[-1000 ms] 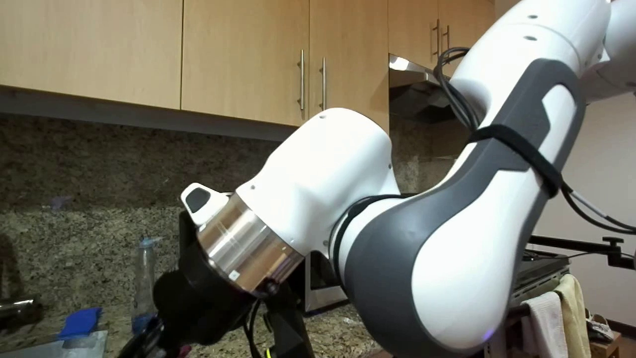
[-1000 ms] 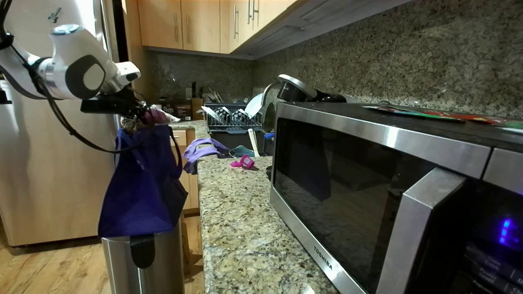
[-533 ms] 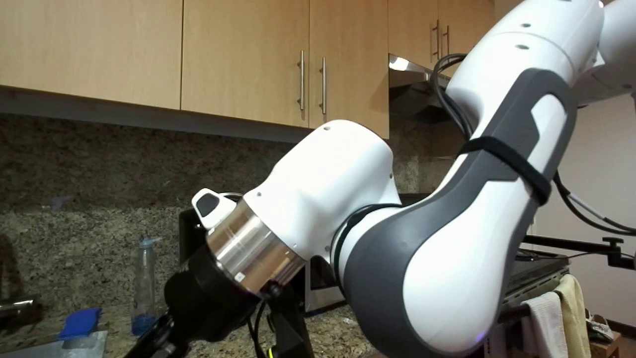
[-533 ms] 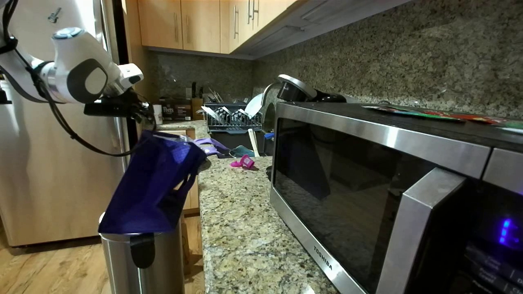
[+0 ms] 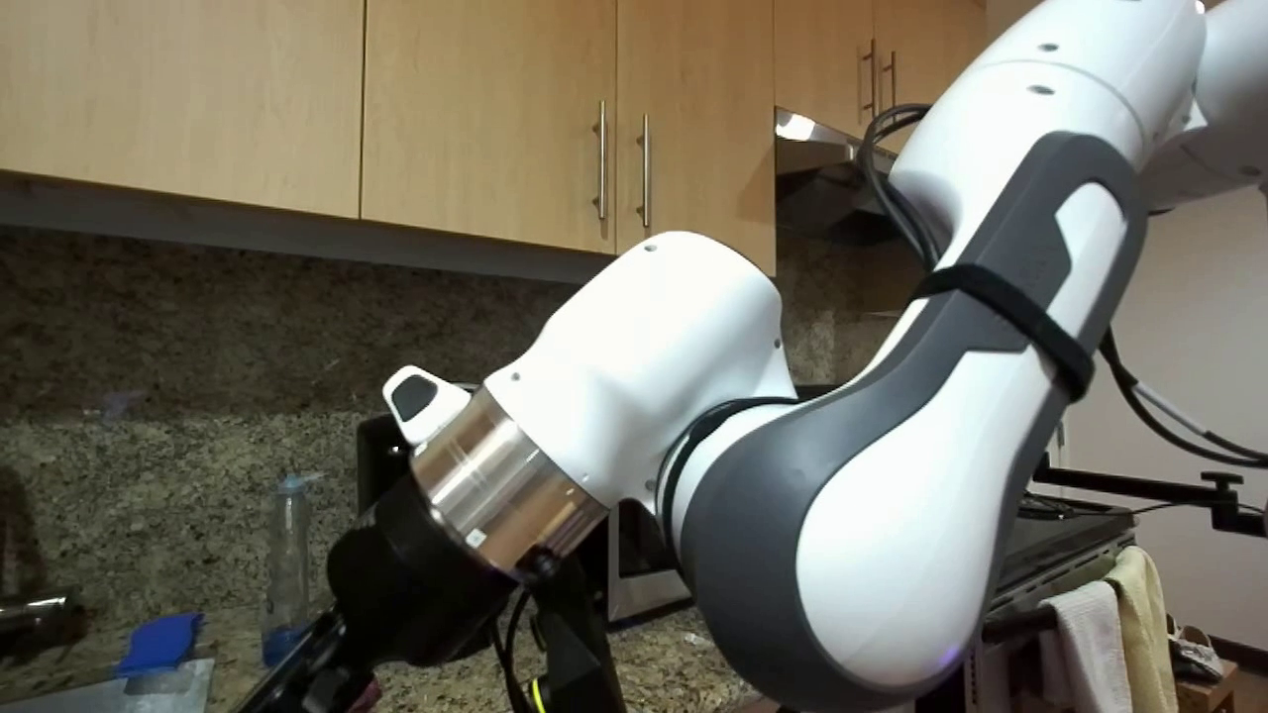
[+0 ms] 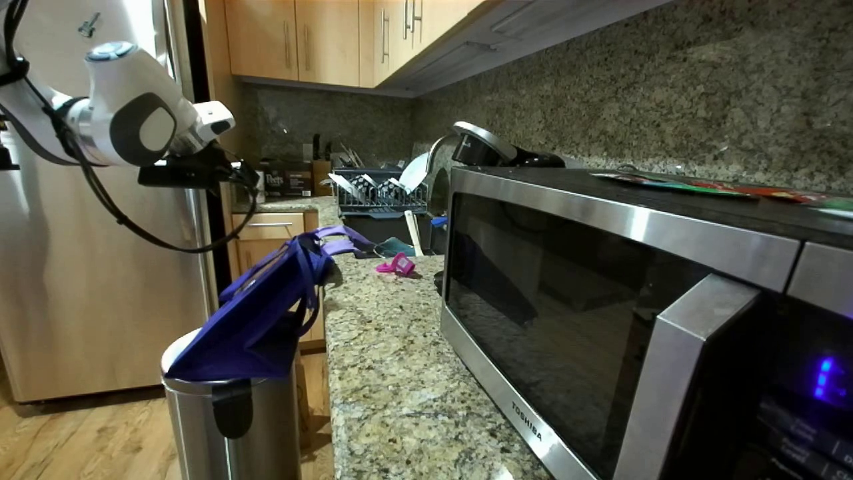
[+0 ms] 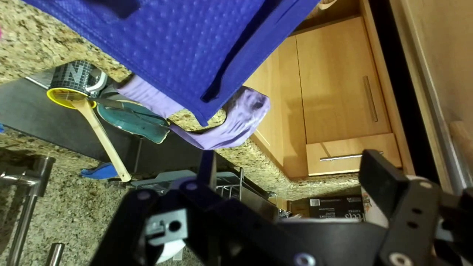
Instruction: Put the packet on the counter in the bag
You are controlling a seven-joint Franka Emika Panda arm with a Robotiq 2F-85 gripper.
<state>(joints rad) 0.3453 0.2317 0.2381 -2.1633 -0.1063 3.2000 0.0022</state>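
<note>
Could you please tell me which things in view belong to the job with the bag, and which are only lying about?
For the job:
bag
counter
tool, open
packet: I cannot make it out for certain

Only lying or standing about:
small pink item
mug
pale utensil
dish rack
microwave

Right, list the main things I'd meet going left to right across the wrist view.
Chrome faucet, yellow-rimmed mug, teal dish, crumpled lilac item, cabinet door, fridge. Left out: the bag and the open claw, each stretching across several of these places.
</note>
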